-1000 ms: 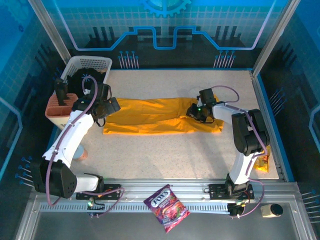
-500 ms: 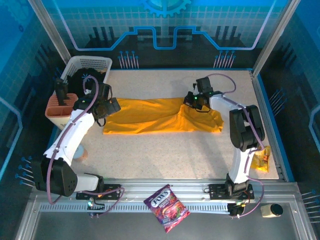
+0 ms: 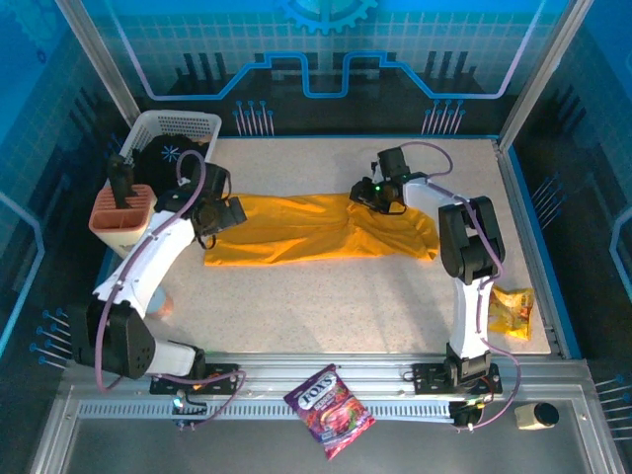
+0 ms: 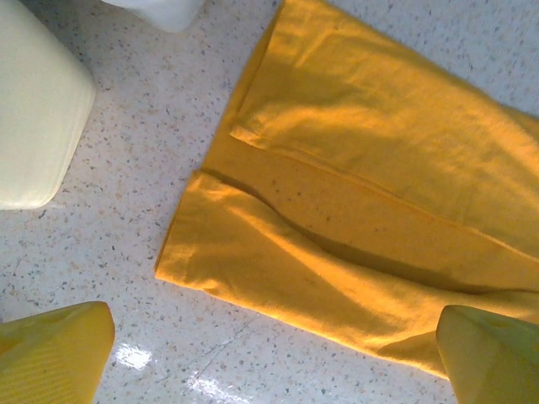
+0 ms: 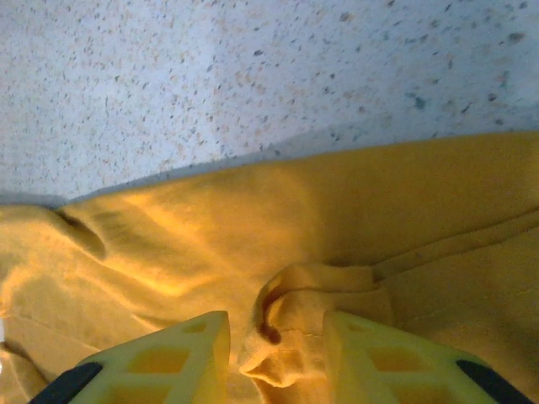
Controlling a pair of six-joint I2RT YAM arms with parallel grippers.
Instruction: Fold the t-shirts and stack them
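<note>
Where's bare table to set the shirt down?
Widest bare strip: between the shirt and the near rail. A narrower one lies between shirt and back wall. Crowded: basket and holder at left, packet near right.

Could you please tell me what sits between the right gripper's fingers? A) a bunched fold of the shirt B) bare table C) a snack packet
A: the right wrist view shows a fold of the shirt bunched up between the fingers of the right gripper.

"fox's" reads on the purple candy bag (image 3: 330,410) on the near rail.
</note>
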